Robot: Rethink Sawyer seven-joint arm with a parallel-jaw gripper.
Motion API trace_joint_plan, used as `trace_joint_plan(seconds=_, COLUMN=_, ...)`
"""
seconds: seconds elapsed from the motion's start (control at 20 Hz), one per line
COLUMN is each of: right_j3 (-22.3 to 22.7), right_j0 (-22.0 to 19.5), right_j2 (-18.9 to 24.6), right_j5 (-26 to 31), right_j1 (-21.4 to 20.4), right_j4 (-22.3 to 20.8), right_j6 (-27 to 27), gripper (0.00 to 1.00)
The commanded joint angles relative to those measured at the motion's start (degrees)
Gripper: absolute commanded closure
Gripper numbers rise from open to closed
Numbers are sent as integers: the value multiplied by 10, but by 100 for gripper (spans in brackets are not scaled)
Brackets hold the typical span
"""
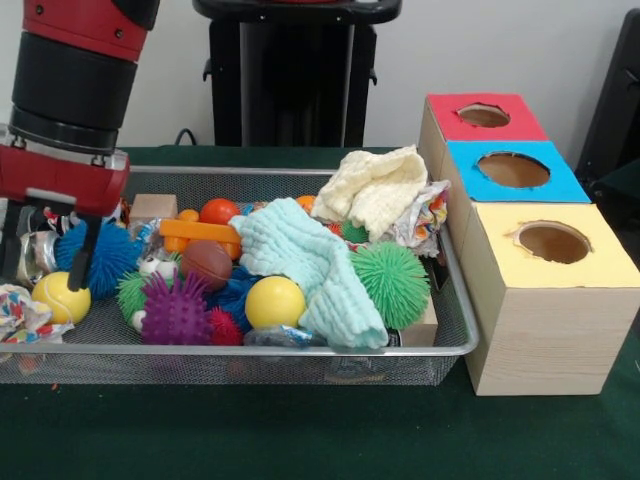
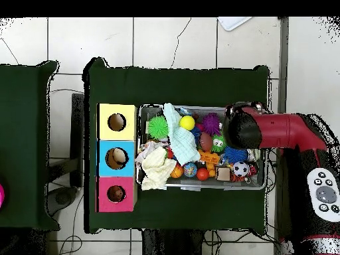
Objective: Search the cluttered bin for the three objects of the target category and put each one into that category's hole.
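Landmark: I take the wire bin (image 1: 455, 330) as my reference.
Gripper: I see the gripper (image 1: 45, 262) above the bin's left end in the front view, fingers spread, holding nothing, one finger (image 1: 84, 255) in front of the blue spiky ball (image 1: 110, 255).
Balls: yellow ball (image 1: 274, 301) at the bin's front middle; green spiky ball (image 1: 392, 282) right of it.
Cloths: mint cloth (image 1: 305, 255) across the bin's centre.
Holes: red box (image 1: 480, 120), blue box (image 1: 512, 172), yellow box (image 1: 555, 250) just right of the bin.

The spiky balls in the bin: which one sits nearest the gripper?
The blue spiky ball, below the gripper at the bin's end; the purple and green ones lie farther off.
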Motion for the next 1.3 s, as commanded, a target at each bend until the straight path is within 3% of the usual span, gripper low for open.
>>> trace_joint_plan(seconds=0.05, right_j3=2, right_j0=5, right_j2=14, right_j5=-23, right_j1=42, right_j4=-43, right_j6=-36, gripper=0)
trace_joint_plan(seconds=0.45, right_j3=-7, right_j0=8, right_j2=1, right_j5=-51, right_j1=59, right_j4=-56, right_j6=-29, gripper=0)
trace_joint_plan(seconds=0.95, right_j3=-39, right_j0=-2, right_j2=-2, right_j5=-26, right_j1=76, right_j4=-95, right_j6=-94, gripper=0)
trace_joint_plan(seconds=1.3, right_j3=-56, right_j0=-13, right_j2=-1, right_j5=-39, right_j1=87, right_j4=-121, right_j6=-83, gripper=0)
